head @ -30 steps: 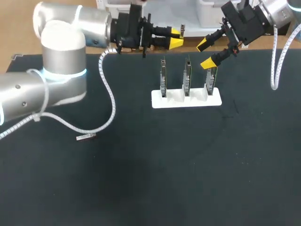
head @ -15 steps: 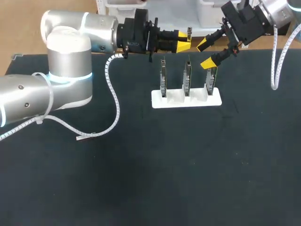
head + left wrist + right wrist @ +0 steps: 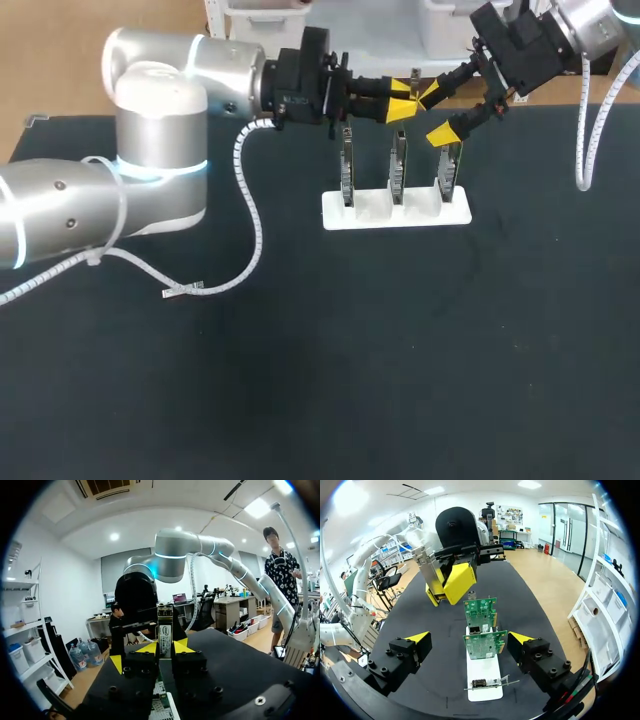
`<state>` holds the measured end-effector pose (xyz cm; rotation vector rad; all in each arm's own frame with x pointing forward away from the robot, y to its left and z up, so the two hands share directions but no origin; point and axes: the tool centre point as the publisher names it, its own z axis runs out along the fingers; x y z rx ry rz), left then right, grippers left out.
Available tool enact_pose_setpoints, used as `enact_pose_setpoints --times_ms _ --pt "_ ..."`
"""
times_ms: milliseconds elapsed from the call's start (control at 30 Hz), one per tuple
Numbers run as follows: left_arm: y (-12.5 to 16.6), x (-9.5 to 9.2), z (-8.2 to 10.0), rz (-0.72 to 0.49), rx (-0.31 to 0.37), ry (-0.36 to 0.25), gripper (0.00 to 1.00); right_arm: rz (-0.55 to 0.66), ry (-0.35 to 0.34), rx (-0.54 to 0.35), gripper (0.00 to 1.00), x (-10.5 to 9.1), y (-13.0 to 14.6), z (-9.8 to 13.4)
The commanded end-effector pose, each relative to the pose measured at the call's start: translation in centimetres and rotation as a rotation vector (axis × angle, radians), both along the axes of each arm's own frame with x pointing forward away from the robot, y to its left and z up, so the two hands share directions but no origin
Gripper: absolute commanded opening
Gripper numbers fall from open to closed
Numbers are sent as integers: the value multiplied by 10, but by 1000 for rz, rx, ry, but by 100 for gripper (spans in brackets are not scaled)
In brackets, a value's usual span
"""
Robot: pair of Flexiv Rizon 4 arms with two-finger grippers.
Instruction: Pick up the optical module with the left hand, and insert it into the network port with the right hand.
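My left gripper (image 3: 405,93) is shut on the optical module (image 3: 415,80), a slim silver bar held upright above the table's far edge. In the left wrist view the module (image 3: 165,630) stands up between the yellow tips of the left gripper (image 3: 165,647). My right gripper (image 3: 438,113) hangs open just right of it, its fingers spread wide with nothing between them. The right wrist view shows the left gripper (image 3: 451,582) and the module (image 3: 425,562) ahead of the open right gripper (image 3: 469,639). Below stand three green network cards (image 3: 481,611) in a white rack (image 3: 370,215).
The rack sits at the far middle of the black table (image 3: 400,350), its cards (image 3: 398,165) upright directly under both grippers. The left arm's white coiled cable loops over the table (image 3: 183,291) at the left.
My left arm has swung to the right with the module, bringing it up to the right gripper's open fingers. The right arm has stayed where it was.
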<state>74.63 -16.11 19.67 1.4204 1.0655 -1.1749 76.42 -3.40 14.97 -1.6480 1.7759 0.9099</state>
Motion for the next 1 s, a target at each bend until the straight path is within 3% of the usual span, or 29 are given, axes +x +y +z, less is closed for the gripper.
enact_pose_setpoints --times_ms 33,1000 --pt "-3 1 -4 -6 -2 15 0 -3 -1 -1 100 -1 0 0" --pt "2 4 -16 7 59 105 0 -3 -1 -1 100 -1 0 0"
